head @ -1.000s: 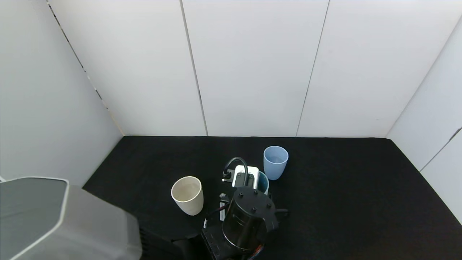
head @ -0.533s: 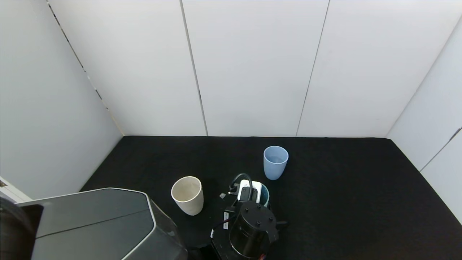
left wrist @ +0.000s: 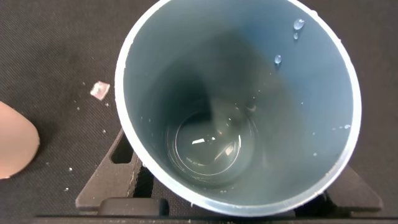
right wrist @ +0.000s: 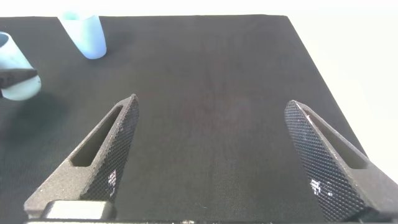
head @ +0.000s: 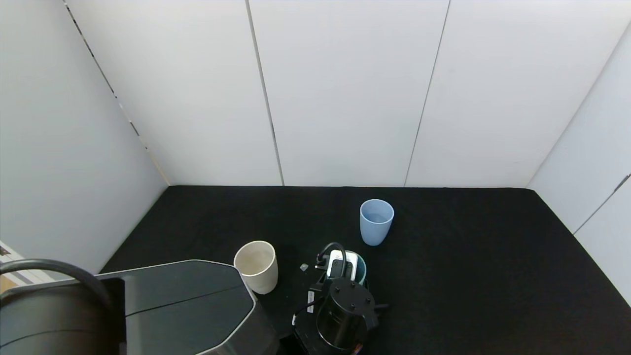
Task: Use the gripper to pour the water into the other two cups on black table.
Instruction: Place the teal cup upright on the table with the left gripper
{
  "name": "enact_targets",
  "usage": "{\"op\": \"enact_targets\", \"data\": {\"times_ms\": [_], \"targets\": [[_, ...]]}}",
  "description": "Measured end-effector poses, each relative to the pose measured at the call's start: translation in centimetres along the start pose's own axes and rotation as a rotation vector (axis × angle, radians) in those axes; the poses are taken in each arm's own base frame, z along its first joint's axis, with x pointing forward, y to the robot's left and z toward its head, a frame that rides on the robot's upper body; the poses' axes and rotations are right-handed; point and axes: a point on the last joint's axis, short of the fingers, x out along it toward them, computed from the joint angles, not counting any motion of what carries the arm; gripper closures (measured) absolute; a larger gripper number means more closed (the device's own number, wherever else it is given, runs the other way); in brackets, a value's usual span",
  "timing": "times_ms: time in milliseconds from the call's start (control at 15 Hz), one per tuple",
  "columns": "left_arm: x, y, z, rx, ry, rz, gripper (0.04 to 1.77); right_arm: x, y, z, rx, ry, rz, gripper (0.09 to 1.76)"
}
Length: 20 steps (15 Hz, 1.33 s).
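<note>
Left gripper (head: 347, 268), lower centre of my head view, is clamping the teal-green tumbler (left wrist: 239, 102) upright; water (left wrist: 208, 146) is glinting inside. Right gripper (right wrist: 214, 155) is hanging spread above the black table (head: 468, 256).

Head view: from above and behind the arms, facing forward and down across the black table (head: 468, 256) to the white wall panels (head: 345, 93); a wide, distant view.

Left wrist view: straight down, very close, into the teal cup (left wrist: 239, 106), which nearly fills the view (the cream cup (left wrist: 15, 149) shows only as an edge). Both cups also appear in the head view.

Right wrist view: low, looking out between the right gripper (right wrist: 217, 155) fingers (right wrist: 106, 149) across the table; the blue cup (right wrist: 84, 34), far off here, also stands in the head view (head: 376, 222).
</note>
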Motion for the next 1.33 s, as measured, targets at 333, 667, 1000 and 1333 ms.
{"op": "enact_targets", "data": {"times_ms": [333,667,1000,1333], "targets": [[0.7,0.2,-0.5,-0.005,-0.024,0.003,0.65,0.0,0.0,0.0,0.000,0.000,0.000,0.14],[1.0,0.1,-1.2,0.005,-0.014,0.006,0.65,0.0,0.0,0.0,0.000,0.000,0.000,0.14],[1.0,0.1,-1.4,0.012,-0.009,0.007,0.65,0.0,0.0,0.0,0.000,0.000,0.000,0.14],[1.1,0.1,-1.3,0.010,-0.014,0.008,0.40,0.0,0.0,0.0,0.000,0.000,-0.001,0.14]]}}
